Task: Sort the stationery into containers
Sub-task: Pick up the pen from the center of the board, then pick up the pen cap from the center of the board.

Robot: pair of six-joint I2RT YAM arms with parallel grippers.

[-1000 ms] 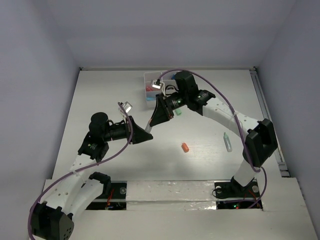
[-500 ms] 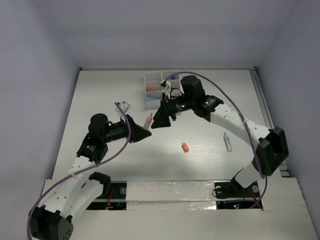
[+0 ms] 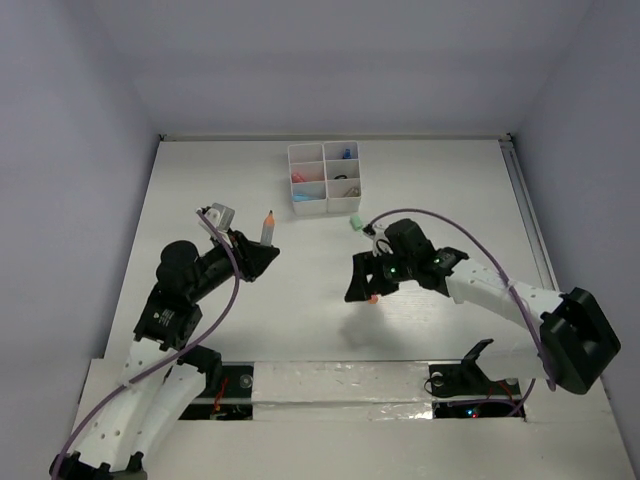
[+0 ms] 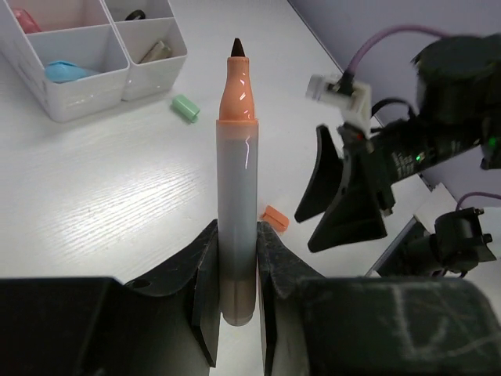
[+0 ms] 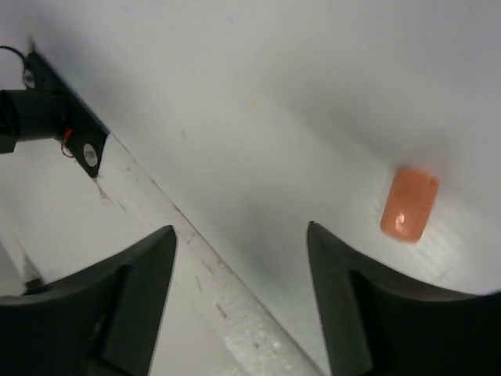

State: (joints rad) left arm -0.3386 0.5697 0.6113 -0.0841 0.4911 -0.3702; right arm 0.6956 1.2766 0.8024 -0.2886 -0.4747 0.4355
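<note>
Our left gripper [image 4: 237, 262] clamps the base of a grey, peach-tipped marker [image 4: 237, 180], held above the table [image 3: 200, 200], apart from the white organiser box [image 3: 308, 207]. Our right gripper [image 5: 241, 235] hangs with its fingers [image 5: 141, 290] spread, and the orange bit [image 5: 409, 204] lies on the table just beside it.

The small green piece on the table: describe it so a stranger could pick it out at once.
Find the white six-compartment box at the far side of the table. Just off its near right corner one small piece lies loose on the table. It is pale green; the other loose piece, by the right gripper, is orange.
</note>
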